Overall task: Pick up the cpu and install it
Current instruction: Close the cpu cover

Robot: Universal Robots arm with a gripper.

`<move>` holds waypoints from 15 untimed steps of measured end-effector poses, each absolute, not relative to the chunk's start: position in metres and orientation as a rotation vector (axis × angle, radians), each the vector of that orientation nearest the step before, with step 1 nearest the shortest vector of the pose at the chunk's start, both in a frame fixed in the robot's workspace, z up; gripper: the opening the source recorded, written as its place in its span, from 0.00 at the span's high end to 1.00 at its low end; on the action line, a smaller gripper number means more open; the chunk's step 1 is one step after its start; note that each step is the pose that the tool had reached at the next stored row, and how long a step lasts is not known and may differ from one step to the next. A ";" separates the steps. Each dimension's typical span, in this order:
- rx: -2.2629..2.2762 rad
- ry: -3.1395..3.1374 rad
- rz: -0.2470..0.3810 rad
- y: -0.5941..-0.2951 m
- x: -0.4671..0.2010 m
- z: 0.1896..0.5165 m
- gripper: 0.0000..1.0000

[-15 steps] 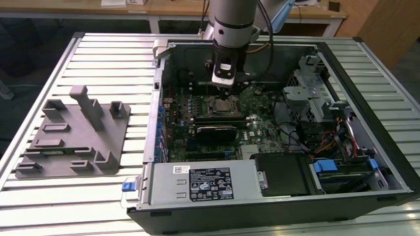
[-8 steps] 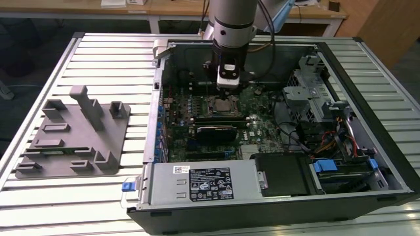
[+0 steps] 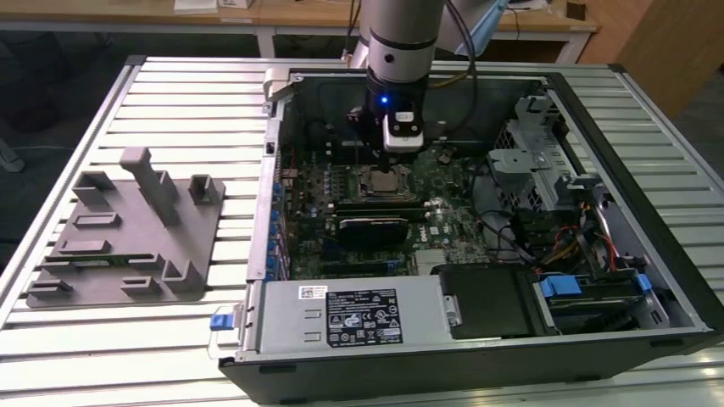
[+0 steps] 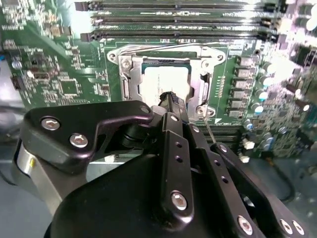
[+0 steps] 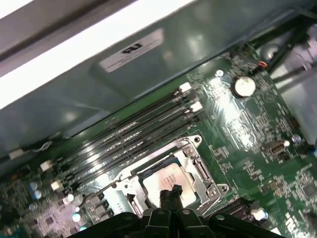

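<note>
The cpu (image 3: 385,180) lies flat in the open metal socket frame (image 4: 130,84) on the green motherboard inside the computer case. Its shiny silver top shows in both wrist views (image 4: 158,82) (image 5: 161,179). My gripper (image 3: 391,159) hangs straight down over it. The black fingers (image 5: 170,194) are pressed together with nothing between them, and their tips (image 4: 171,99) are over the cpu's top. Whether the tips touch the chip I cannot tell. The fingers hide part of the cpu.
Long memory slots (image 5: 129,131) run beside the socket. A black rectangular component (image 3: 374,229), the power supply (image 3: 351,314), a drive cage (image 3: 543,161) and cables (image 3: 565,246) crowd the case. A grey tray (image 3: 125,237) with grey blocks lies at the exterior view's left.
</note>
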State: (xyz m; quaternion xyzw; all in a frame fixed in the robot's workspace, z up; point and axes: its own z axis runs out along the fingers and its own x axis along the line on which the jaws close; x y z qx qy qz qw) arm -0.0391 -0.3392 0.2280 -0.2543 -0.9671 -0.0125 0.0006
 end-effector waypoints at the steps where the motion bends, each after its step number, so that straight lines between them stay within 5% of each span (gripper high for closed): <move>1: -0.771 -3.044 -0.039 -0.339 -0.039 0.228 0.89; 15: -0.385 -3.113 -0.039 -0.339 -0.039 0.227 0.89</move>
